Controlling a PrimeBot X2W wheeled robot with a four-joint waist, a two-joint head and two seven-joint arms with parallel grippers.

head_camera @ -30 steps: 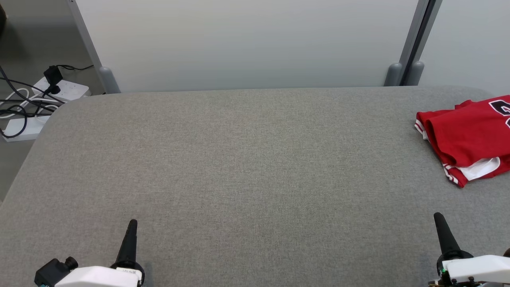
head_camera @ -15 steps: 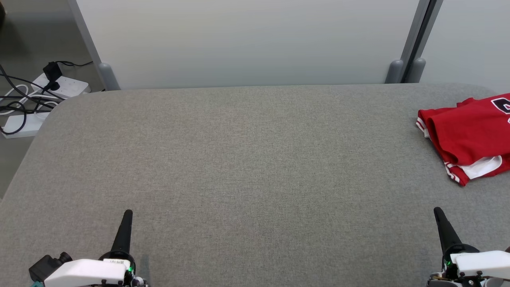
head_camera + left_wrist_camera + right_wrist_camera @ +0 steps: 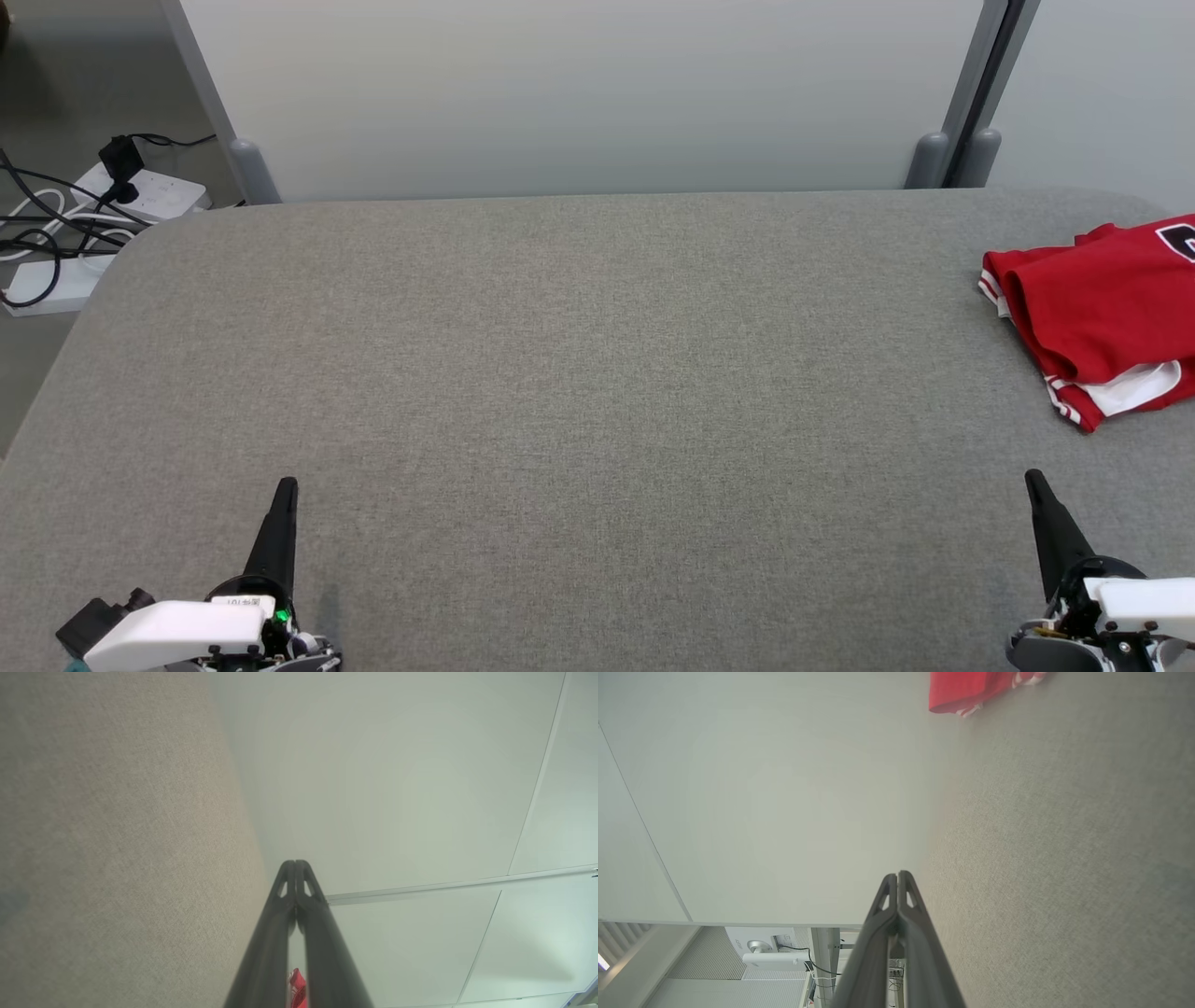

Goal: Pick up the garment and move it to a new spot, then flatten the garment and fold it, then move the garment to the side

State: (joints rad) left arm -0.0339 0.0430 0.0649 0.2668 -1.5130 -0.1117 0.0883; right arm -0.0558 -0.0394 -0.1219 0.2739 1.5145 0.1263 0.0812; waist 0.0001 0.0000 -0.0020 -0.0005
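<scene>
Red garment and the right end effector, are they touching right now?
Apart. The head view shows a strip of bare grey table between the red garment and the tip of the shut right end effector.

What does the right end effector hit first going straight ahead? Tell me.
Likely nothing near: right end effector points across bare table toward the wall, passing left of the garment; depth unclear.

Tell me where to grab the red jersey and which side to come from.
Probably grip the red jersey at its layered corner nearest the robot, where striped trim juts out on the table. Come from the near side with the right gripper, which is closest; it is shut, so open it first.
</scene>
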